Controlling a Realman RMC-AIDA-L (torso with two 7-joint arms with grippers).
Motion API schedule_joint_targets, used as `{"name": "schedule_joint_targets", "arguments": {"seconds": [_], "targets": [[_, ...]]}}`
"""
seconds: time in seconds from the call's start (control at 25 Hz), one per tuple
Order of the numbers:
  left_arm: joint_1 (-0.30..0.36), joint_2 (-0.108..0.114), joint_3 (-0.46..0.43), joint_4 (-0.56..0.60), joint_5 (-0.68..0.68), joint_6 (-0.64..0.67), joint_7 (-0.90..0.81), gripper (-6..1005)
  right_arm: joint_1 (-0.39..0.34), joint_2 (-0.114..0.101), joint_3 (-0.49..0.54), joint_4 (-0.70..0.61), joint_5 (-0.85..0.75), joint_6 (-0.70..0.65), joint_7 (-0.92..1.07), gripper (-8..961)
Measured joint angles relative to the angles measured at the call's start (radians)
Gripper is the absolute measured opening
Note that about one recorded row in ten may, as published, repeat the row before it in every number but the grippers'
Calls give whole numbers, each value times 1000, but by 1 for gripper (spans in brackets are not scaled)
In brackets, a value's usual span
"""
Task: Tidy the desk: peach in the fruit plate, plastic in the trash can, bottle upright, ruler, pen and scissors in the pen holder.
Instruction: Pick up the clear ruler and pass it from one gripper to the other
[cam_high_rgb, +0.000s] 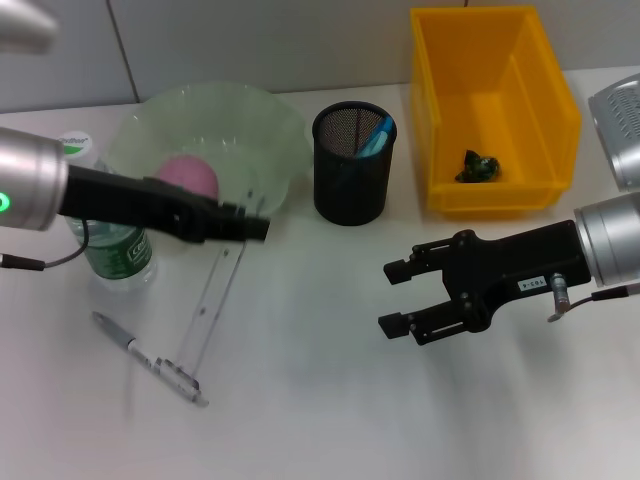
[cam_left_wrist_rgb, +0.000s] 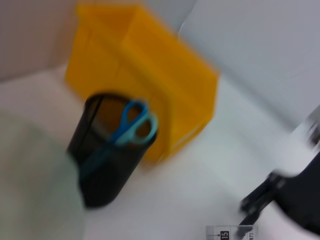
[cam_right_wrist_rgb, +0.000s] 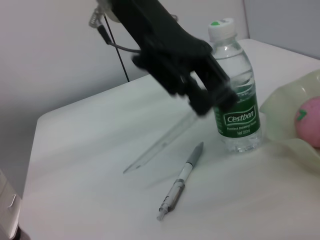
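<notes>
Left gripper (cam_high_rgb: 258, 228) closed narrow on the upper end of the clear ruler (cam_high_rgb: 210, 305). Ruler slanting down and away from the fingers, low end at the table (cam_high_rgb: 320, 420) or just off it; cannot tell which. In the left wrist view, only the printed end of the ruler (cam_left_wrist_rgb: 231, 232) visible, right at the fingers.

Just past the ruler's low end, apart from it: pen (cam_high_rgb: 150, 358), lying flat on the table, well below the left fingers.

Behind the left fingers, close: pale green fruit plate (cam_high_rgb: 275, 120), peach (cam_high_rgb: 190, 176) inside it. Bottle (cam_high_rgb: 112, 245) upright just beside the plate, partly hidden by the left arm.

Ahead of the left fingertips, near: black mesh pen holder (cam_high_rgb: 350, 190), upright, blue scissors (cam_high_rgb: 378, 135) standing in it handles up. Nothing but bare table between fingertips and holder. Beyond the holder, just beside it: yellow trash can (cam_high_rgb: 545, 110), dark green plastic (cam_high_rgb: 478, 167) in its bottom.

Right gripper (cam_high_rgb: 390, 297) spread wide, holding nothing, hovering over bare table. Tips pointing toward the ruler and pen, well apart from both. Pen holder near, off to one side of its fingers; trash can close alongside the right arm.

From the right wrist view: left gripper (cam_right_wrist_rgb: 210, 97) in front of the bottle (cam_right_wrist_rgb: 235, 100), ruler (cam_right_wrist_rgb: 160, 145) hanging down from it, pen (cam_right_wrist_rgb: 180, 182) beside the ruler's lower end.
</notes>
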Motion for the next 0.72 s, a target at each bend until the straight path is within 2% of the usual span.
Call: {"name": "schedule_joint_targets", "arguments": {"seconds": [0.12, 0.16, 0.2, 0.36, 0.52, 0.56, 0.6, 0.72], "targets": [[20, 2, -101, -87, -128, 27, 96, 392, 1, -1, 1, 0, -2, 2, 8, 748], [25, 3, -180, -179, -196, 52, 178, 392, 1, -2, 2, -2, -7, 5, 19, 748], [25, 3, -180, -179, -196, 52, 178, 392, 1, -2, 2, -2, -7, 5, 19, 748], [39, 4, -297, -350, -296, 91, 358, 391, 2, -4, 3, -4, -21, 11, 40, 747], [63, 0, -318, -492, -383, 90, 566, 391, 2, -4, 10, -4, -22, 12, 41, 747], [71, -4, -314, -553, -420, 86, 670, 391, 3, -4, 13, -4, -23, 13, 42, 747], [71, -4, -314, -553, -420, 86, 670, 391, 3, -4, 13, -4, -23, 13, 42, 747], [71, -9, -311, -673, -470, 76, 845, 391, 1, -1, 13, -1, -23, 15, 42, 747]]}}
